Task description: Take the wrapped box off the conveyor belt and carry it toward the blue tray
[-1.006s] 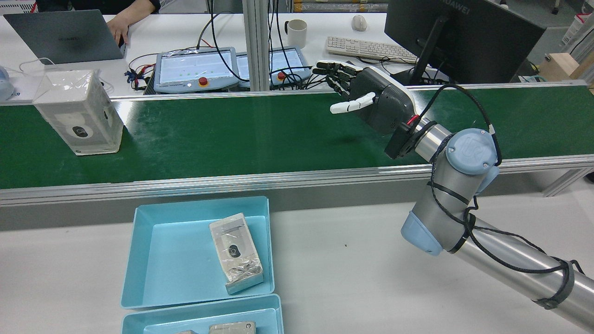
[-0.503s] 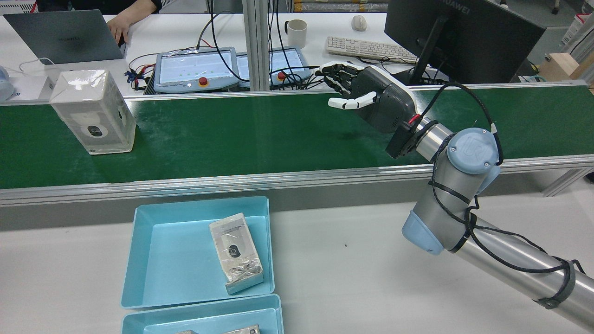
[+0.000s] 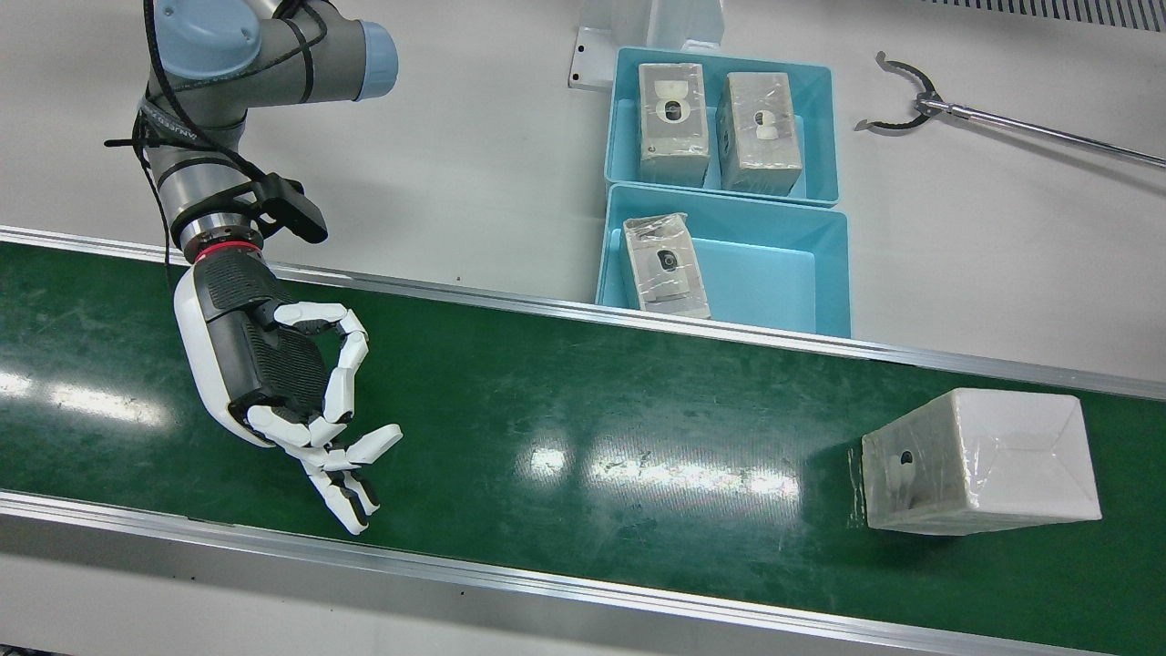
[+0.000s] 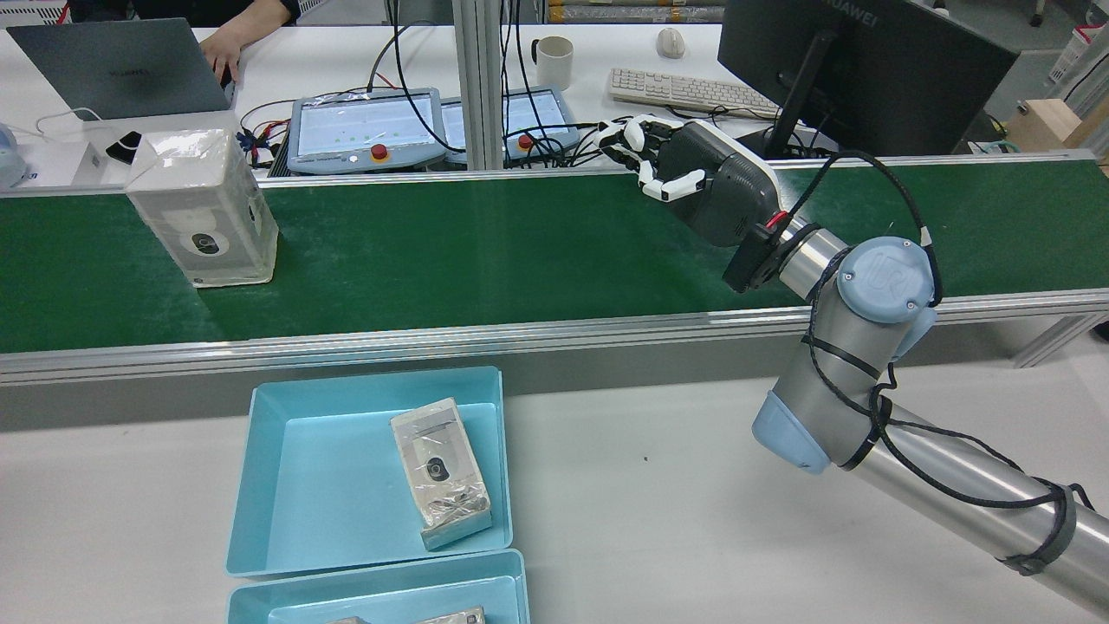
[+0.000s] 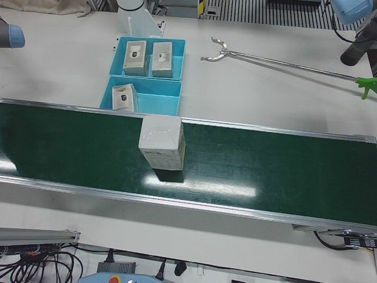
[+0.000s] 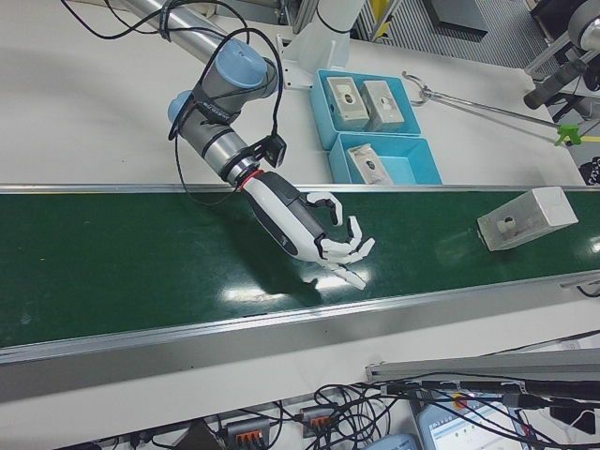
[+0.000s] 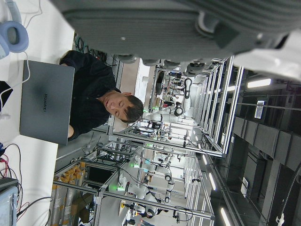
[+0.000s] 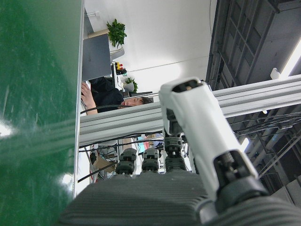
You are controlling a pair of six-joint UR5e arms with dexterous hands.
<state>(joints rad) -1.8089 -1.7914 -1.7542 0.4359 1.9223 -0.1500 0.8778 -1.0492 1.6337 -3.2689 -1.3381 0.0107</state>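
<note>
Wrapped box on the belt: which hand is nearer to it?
Right, tentatively. The right hand hovers over the belt, far along it from the wrapped box. The left hand shows only in its own camera, position unclear.

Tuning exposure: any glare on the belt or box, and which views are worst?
Front view: bright ceiling-light streaks on the conveyor belt and shine on the wrapped box. Left-front view: a milder streak below the box. Right hand view: the belt is close and blurred.
</note>
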